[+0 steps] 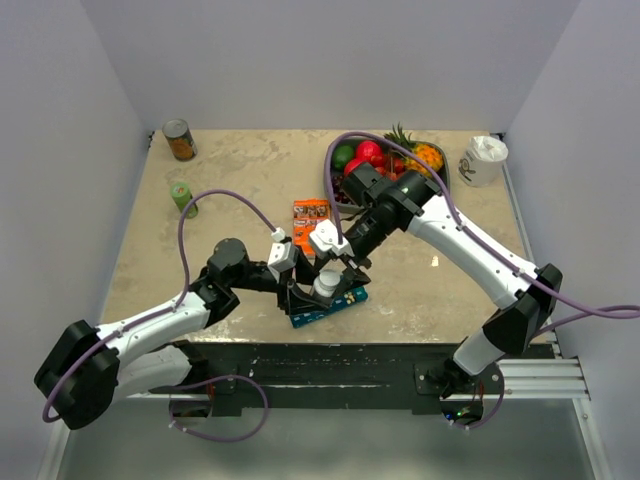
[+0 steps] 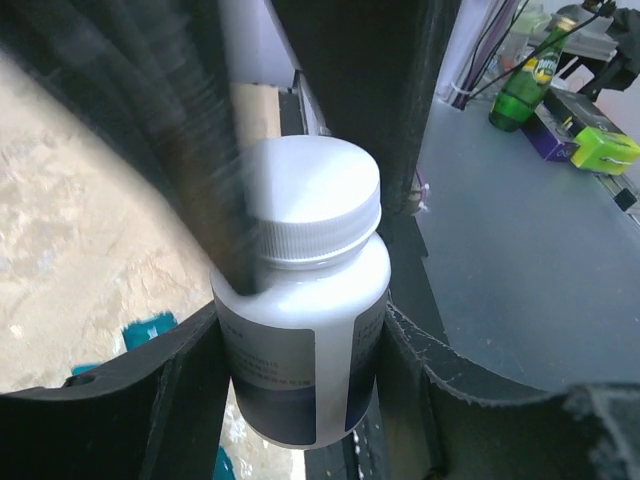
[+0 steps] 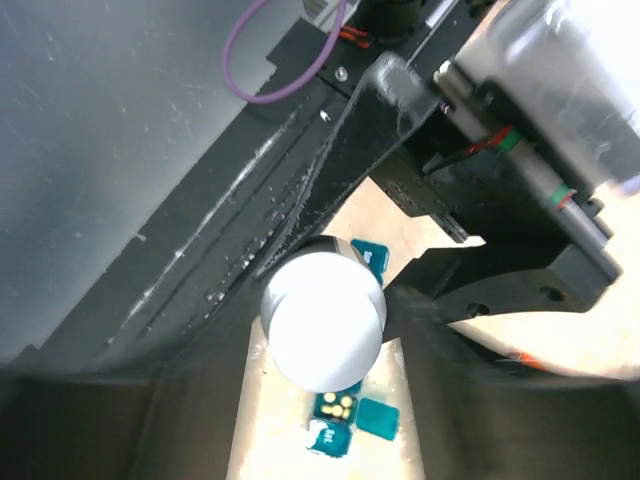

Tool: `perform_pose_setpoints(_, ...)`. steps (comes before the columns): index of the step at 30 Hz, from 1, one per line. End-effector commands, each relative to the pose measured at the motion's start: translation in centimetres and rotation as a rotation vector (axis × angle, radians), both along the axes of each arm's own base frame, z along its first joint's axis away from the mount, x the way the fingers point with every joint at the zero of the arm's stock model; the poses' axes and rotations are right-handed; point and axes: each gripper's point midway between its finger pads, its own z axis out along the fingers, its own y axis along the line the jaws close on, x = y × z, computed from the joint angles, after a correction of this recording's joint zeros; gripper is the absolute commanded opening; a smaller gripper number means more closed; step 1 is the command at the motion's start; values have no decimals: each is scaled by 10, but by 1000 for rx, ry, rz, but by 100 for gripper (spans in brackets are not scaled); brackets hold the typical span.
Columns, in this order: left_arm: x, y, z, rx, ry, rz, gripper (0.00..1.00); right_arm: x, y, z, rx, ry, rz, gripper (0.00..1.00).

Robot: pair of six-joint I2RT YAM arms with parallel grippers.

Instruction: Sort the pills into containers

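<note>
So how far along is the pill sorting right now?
A few yellow pills already sit in one open slot of the teal organiser. In hand: the left gripper holds the white bottle while the right gripper opens at its cap. Left: getting it off and filling more slots.

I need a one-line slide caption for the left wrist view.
Left gripper holding the capped white bottle above the teal pill organiser.

- white bottle (image 2: pixel 300 340), near middle: the label's small print is too blurred to read
- orange box (image 1: pixel 311 214) beyond it: print too small
- pill box (image 3: pixel 326 438) lid: white mark, illegible
</note>
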Motion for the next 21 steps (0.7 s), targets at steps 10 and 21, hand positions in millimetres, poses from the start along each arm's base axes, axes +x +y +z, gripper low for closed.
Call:
perform_pose_setpoints(10, 38, 7, 27, 3, -131, 245, 0, 29, -4, 54, -4, 12, -453, 89)
perform_pose_setpoints(21, 54, 11, 31, 35, -122, 372, 0, 72, 4, 22, -72, 118, -746, 86)
